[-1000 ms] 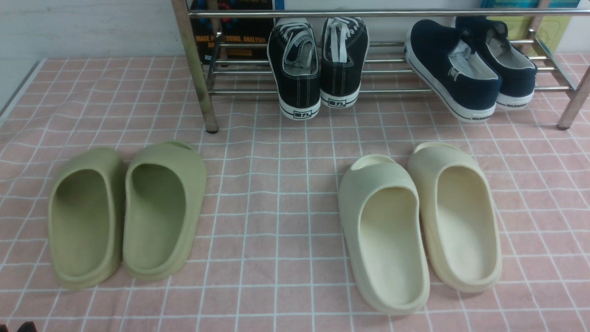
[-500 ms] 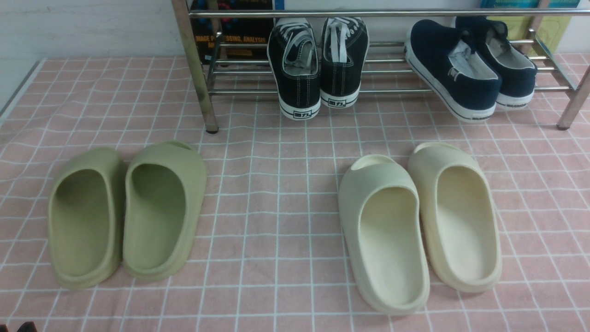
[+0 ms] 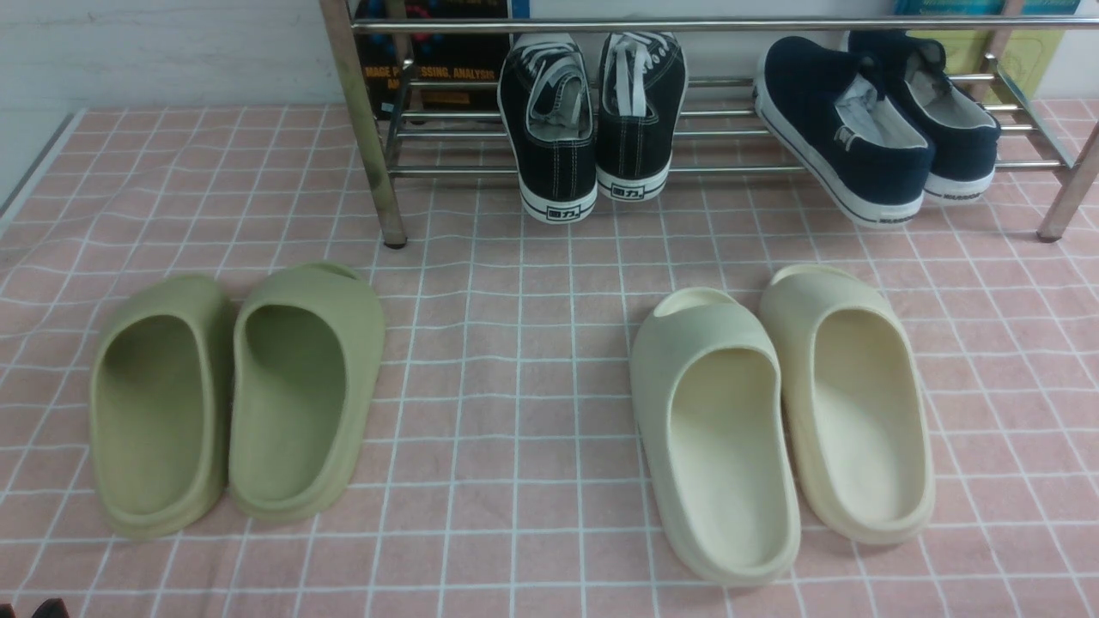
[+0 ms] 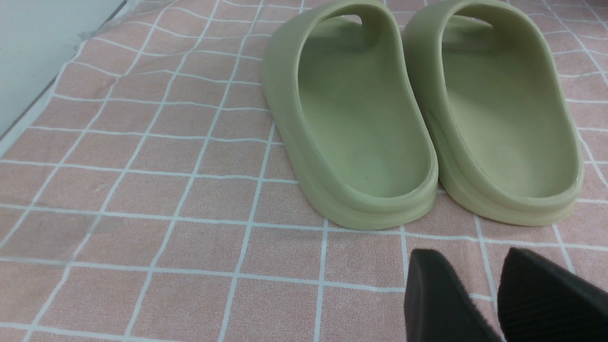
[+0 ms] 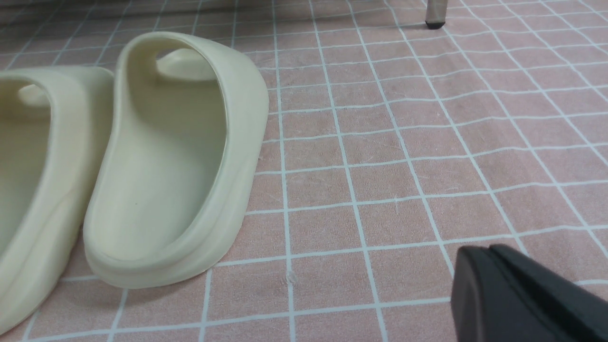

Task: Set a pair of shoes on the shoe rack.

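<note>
Nothing's moved since a second ago: navy slip-ons sit on the shoe rack, job looks done, left gripper slightly parted, right gripper pressed together, both empty.

Pink cloth with white squares; green slides; cream slides; dark blue shoes; shiny silver rack.

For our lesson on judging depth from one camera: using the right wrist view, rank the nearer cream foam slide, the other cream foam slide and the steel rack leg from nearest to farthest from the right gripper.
1. The nearer cream foam slide, beside the right gripper on the pink checked cloth.
2. The other cream foam slide, just beyond the first, at the picture's edge.
3. The steel rack leg, far across the cloth.
</note>
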Controlling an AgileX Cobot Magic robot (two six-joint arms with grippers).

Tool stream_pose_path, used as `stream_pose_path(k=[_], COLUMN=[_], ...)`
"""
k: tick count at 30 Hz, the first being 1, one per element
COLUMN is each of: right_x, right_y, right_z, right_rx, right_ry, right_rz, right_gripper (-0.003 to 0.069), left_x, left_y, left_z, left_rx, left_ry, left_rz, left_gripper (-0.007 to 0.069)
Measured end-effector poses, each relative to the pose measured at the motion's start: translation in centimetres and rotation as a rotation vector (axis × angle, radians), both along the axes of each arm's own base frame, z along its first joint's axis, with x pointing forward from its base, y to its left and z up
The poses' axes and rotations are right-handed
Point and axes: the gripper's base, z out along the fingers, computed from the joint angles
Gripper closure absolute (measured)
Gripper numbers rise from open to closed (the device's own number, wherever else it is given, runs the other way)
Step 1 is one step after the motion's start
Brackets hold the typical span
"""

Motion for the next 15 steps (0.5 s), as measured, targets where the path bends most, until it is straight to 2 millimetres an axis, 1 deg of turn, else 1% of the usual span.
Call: stream_pose_path(k=[15], right_x=[0.00], right_y=[0.00], right_z=[0.00], right_rx=[0.000], right_ry=[0.000], right_rz=[0.000], right_gripper=[0.0621], left_x=[0.00], left_y=[0.00], left_z=[0.00], left_rx=[0.000], left_ry=[0.000], left_rz=[0.000], left_gripper=[0.0385])
